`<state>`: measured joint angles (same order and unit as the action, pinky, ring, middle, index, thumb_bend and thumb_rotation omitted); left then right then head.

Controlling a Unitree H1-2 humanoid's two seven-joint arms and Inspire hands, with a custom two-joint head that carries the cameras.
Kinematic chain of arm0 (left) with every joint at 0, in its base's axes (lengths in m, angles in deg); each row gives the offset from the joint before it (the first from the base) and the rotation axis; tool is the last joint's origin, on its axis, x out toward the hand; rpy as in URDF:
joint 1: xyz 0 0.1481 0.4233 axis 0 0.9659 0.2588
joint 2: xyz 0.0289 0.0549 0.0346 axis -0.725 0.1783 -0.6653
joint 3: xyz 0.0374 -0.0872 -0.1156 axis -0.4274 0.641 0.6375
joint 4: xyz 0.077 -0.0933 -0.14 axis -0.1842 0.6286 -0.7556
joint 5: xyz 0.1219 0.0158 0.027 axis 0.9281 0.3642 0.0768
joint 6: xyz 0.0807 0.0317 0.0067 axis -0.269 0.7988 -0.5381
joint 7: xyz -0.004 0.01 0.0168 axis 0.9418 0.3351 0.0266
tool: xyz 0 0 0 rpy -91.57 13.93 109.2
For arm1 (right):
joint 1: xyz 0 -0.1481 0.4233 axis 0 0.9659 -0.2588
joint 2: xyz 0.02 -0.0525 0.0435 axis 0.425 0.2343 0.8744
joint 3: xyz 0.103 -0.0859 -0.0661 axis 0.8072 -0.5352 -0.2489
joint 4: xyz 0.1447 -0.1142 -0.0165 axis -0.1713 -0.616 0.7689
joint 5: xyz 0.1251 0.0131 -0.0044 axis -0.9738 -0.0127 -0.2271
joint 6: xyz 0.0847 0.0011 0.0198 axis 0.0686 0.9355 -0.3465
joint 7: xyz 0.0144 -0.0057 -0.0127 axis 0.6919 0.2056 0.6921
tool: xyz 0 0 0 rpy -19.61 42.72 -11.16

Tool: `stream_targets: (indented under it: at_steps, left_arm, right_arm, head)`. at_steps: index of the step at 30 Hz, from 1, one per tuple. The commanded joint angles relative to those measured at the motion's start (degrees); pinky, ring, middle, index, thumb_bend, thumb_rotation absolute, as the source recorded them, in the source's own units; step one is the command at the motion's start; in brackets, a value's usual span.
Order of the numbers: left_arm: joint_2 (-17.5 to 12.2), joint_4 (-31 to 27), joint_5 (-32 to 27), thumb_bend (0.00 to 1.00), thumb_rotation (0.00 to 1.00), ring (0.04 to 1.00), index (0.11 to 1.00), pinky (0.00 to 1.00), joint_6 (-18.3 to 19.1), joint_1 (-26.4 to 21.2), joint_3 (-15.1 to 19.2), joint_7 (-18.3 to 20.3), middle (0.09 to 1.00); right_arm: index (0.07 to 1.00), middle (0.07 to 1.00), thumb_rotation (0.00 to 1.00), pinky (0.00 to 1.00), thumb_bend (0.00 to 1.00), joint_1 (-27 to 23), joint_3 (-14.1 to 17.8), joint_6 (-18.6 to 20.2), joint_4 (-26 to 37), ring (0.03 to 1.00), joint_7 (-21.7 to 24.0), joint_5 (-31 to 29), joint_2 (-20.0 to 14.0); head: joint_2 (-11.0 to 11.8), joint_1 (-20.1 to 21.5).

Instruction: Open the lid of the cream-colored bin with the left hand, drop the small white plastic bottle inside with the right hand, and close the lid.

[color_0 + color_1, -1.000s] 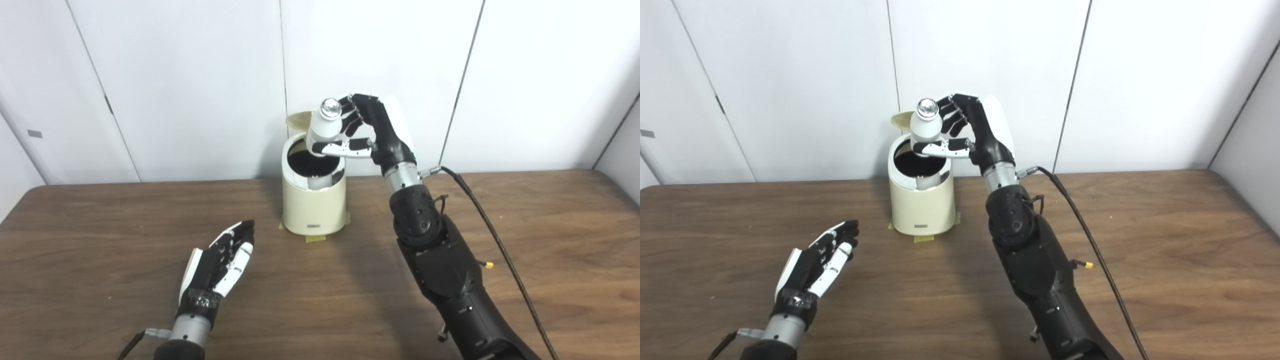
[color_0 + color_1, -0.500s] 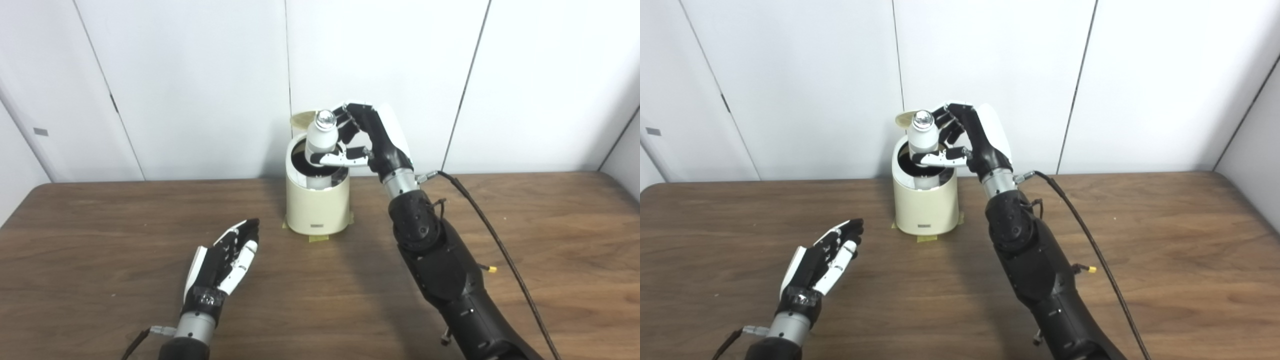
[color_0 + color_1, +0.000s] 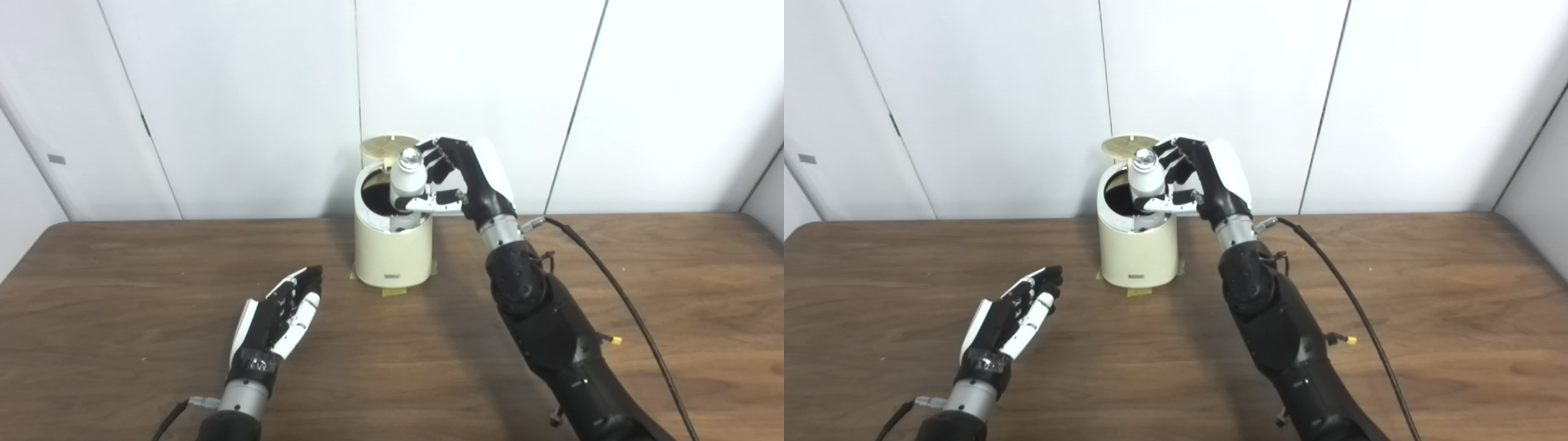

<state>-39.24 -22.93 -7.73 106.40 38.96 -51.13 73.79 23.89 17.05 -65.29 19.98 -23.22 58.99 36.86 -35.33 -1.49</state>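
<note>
The cream-colored bin [image 3: 392, 251] stands at the back middle of the table with its round lid [image 3: 381, 146] tipped up behind the dark opening. My right hand [image 3: 462, 180] is shut on the small white plastic bottle [image 3: 408, 184], which has a shiny silver cap. The bottle is upright and its lower end sits inside the bin's mouth, near the right rim. My left hand [image 3: 278, 318] is held open above the table, to the front left of the bin and apart from it.
Yellow tape tabs [image 3: 391, 291] mark the bin's base. A black cable [image 3: 618, 306] runs from my right wrist over the right half of the wooden table [image 3: 122, 318]. White wall panels stand right behind the bin.
My right hand has lowered the bottle from above the rim into the bin's mouth. The camera has shifted, so the scene sits a little further right. The left hand stays put.
</note>
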Motion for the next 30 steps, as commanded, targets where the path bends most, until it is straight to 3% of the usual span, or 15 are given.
stream_targets:
  at_steps: [1,7,11,13,18,30]
  left_arm:
    - [0.3,-2.0,-0.7,0.33,0.58,0.846,0.856,0.82,-1.0,-1.6,0.2,-0.3,0.854]
    - [0.3,-1.6,-0.2,0.32,0.54,0.851,0.848,0.81,-1.8,-1.5,-0.2,-0.4,0.858]
    - [0.6,-1.6,-0.3,0.33,0.54,0.851,0.864,0.82,-1.5,-1.5,-0.2,-0.4,0.853]
    - [0.7,-1.6,-0.4,0.33,0.54,0.848,0.87,0.82,-1.5,-1.4,-0.1,-0.4,0.85]
    - [0.9,-1.9,-0.5,0.33,0.51,0.836,0.874,0.81,-1.3,-1.4,0.0,-0.4,0.845]
    - [0.7,-1.5,-0.4,0.34,0.47,0.835,0.874,0.81,-1.6,-1.6,-0.2,-0.6,0.833]
  right_arm:
    - [0.523,0.482,0.0,0.47,0.52,-2.3,-0.8,-4.6,1.0,0.449,-2.0,1.8,-1.3]
    - [0.503,0.496,0.0,0.49,0.52,-1.6,-2.3,-5.9,1.4,0.452,-2.2,4.6,-3.0]
    - [0.49,0.501,0.0,0.51,0.53,-1.2,-2.7,-4.3,2.3,0.571,-1.8,6.5,-3.6]
    - [0.494,0.631,0.11,0.59,0.53,-1.0,-2.9,-3.1,2.7,0.66,-1.5,7.7,-3.9]
    - [0.496,0.751,0.15,0.75,0.52,-0.7,-3.4,-1.0,3.3,0.792,0.0,9.3,-4.8]
    - [0.496,0.758,0.15,0.75,0.52,-0.8,-3.4,1.1,4.3,0.799,2.0,9.0,-4.9]
  head:
    - [-0.1,0.0]
    - [0.0,0.0]
    - [-0.1,-0.2]
    - [-0.1,-0.1]
    - [0.1,0.1]
    - [0.2,0.5]
